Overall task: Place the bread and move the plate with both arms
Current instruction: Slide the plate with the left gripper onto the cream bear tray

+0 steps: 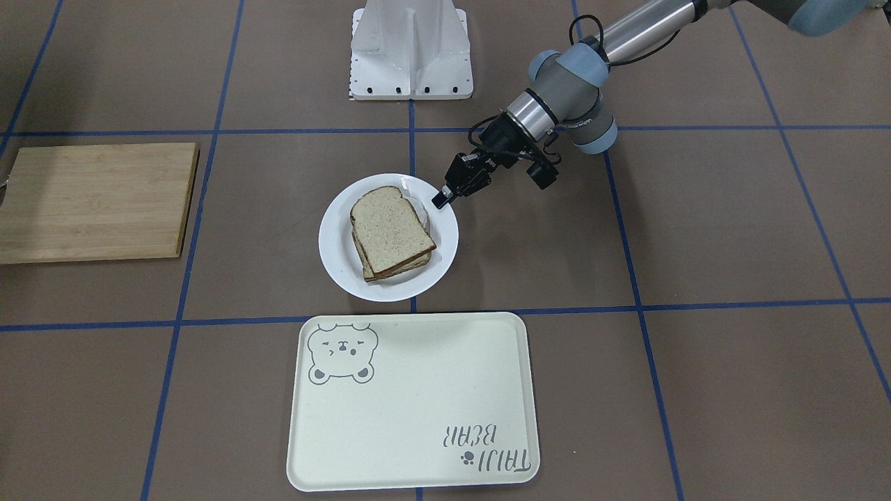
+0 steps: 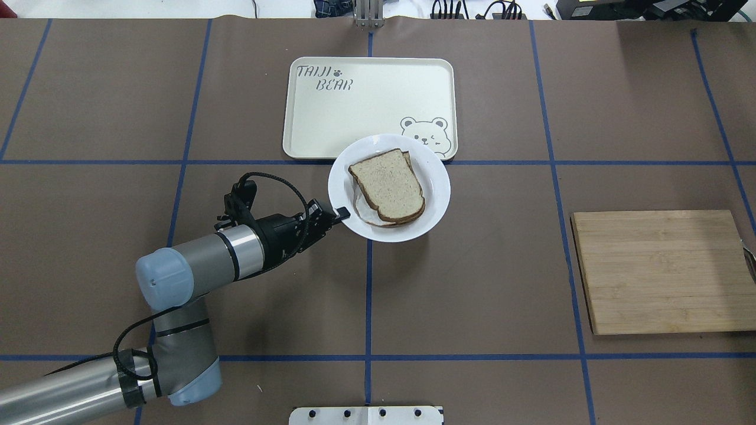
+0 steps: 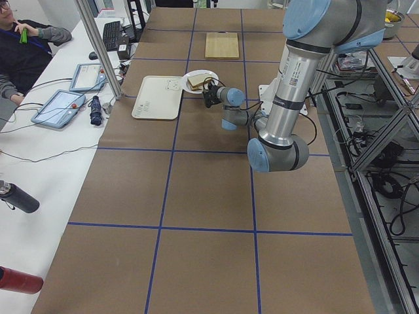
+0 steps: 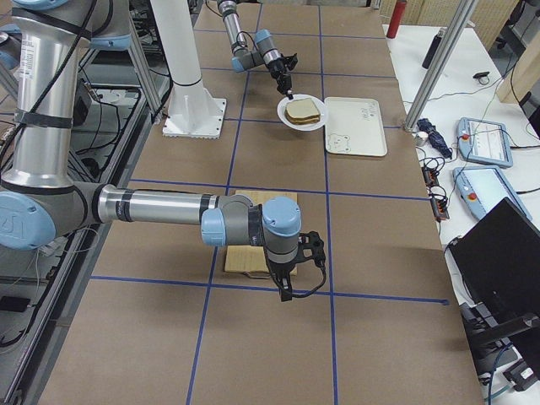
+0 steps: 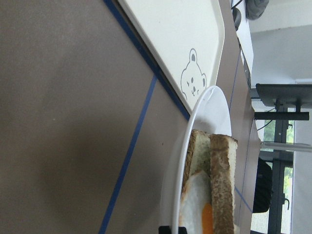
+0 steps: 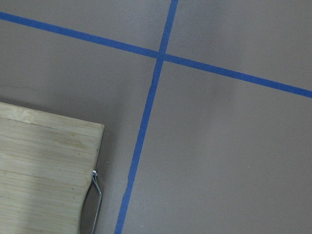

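The white plate (image 1: 334,243) is held up above the table just on the robot's side of the tray, and also shows in the overhead view (image 2: 434,203). On it lies a stack: the dark-crusted bread (image 1: 390,229) on top, a fried egg (image 5: 197,207) under it, and another slice at the bottom. My left gripper (image 1: 443,198) reaches in low from the robot's side and is shut on the plate's near rim (image 2: 345,215). My right gripper (image 4: 285,291) shows only in the exterior right view, hanging by the cutting board. I cannot tell whether it is open or shut.
A cream tray with a bear drawing (image 1: 411,403) lies just beyond the plate. A bamboo cutting board (image 2: 658,271) with a metal handle (image 6: 96,195) lies on the robot's right. The robot's white base (image 1: 411,52) stands at the near edge.
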Tool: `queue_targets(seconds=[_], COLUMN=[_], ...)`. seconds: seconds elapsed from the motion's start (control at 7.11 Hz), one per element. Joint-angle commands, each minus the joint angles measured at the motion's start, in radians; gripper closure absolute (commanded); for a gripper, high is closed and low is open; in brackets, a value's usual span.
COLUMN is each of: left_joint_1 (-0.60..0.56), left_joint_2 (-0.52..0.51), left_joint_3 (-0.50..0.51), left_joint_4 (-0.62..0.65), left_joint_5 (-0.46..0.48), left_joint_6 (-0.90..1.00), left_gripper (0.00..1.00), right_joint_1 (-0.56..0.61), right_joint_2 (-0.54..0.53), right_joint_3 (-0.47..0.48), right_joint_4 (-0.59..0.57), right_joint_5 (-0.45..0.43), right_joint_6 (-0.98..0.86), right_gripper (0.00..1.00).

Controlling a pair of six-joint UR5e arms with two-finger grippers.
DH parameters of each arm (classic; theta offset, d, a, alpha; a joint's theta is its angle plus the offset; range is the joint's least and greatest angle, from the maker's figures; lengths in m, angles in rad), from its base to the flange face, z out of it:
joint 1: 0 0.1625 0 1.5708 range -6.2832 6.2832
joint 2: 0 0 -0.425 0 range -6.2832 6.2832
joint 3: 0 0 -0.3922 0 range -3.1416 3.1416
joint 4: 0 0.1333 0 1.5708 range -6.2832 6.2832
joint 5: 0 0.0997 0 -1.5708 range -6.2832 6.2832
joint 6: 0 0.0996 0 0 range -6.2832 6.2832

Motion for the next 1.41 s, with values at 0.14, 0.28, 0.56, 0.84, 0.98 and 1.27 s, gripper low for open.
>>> queue_targets(seconds=[0.14,0.28,0.56,0.84,0.98,1.27], left_joint_1=[-0.119,-0.161,-0.207,-0.203,-0.200,-0.183], left_joint_2=[-0.121,-0.167,-0.258,-0.325,-0.367,-0.373], left_joint_3=[0.046,0.123,0.272,0.360,0.417,0.417], left_joint_4=[0.281,0.290,0.323,0.326,0.327,0.328], left_joint_5=[0.077,0.077,0.077,0.076,0.076,0.076], left_joint_6=[-0.227,-0.253,-0.246,-0.238,-0.238,-0.238], left_gripper=[1.00,1.00,1.00,1.00,1.00,1.00], right_joint_1=[0.000,0.000,0.000,0.000,0.000,0.000], right_joint_2=[0.000,0.002,0.009,0.011,0.009,0.009], right_joint_3=[-0.001,-0.001,-0.007,-0.012,-0.015,-0.016], right_joint_4=[-0.001,-0.002,-0.004,-0.002,-0.002,-0.002], right_joint_5=[0.001,0.001,-0.001,-0.004,-0.002,-0.013], right_joint_6=[0.000,0.000,0.003,0.003,0.003,0.003], right_gripper=[0.00,0.00,0.00,0.00,0.00,0.00])
